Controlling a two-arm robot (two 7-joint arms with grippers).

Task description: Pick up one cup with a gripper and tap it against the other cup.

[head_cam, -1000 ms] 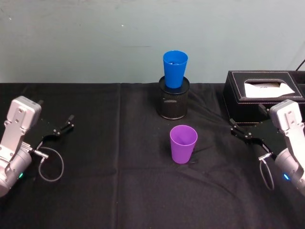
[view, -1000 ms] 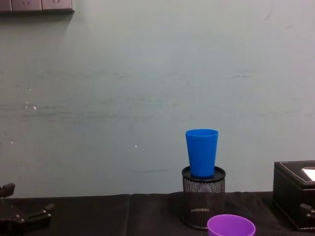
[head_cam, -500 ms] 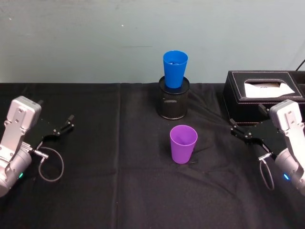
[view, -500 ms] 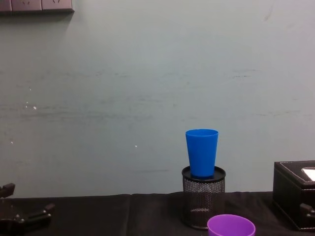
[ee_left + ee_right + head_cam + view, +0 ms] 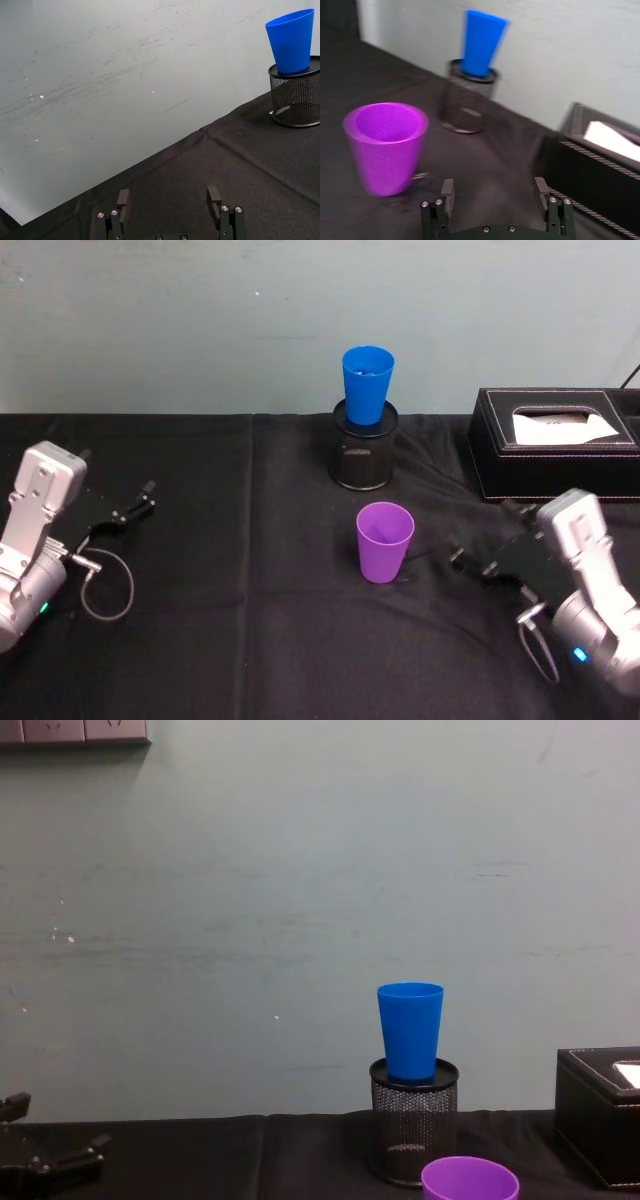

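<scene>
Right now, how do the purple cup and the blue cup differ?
The purple cup stands on the black cloth; the blue cup sits raised on a mesh holder. The purple cup is nearer the robot, the blue cup farther back. Both are upright, tapered and plain.

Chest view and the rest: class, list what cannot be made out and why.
1. Purple cup, chest view: below its rim cut off by the bottom edge.
2. Blue cup, head view: underside hidden against the mesh holder.
3. Right gripper, head view, beside purple cup: fingertips too small.
4. Left gripper, parked left, its wrist view: body cut off by bottom edge.
</scene>
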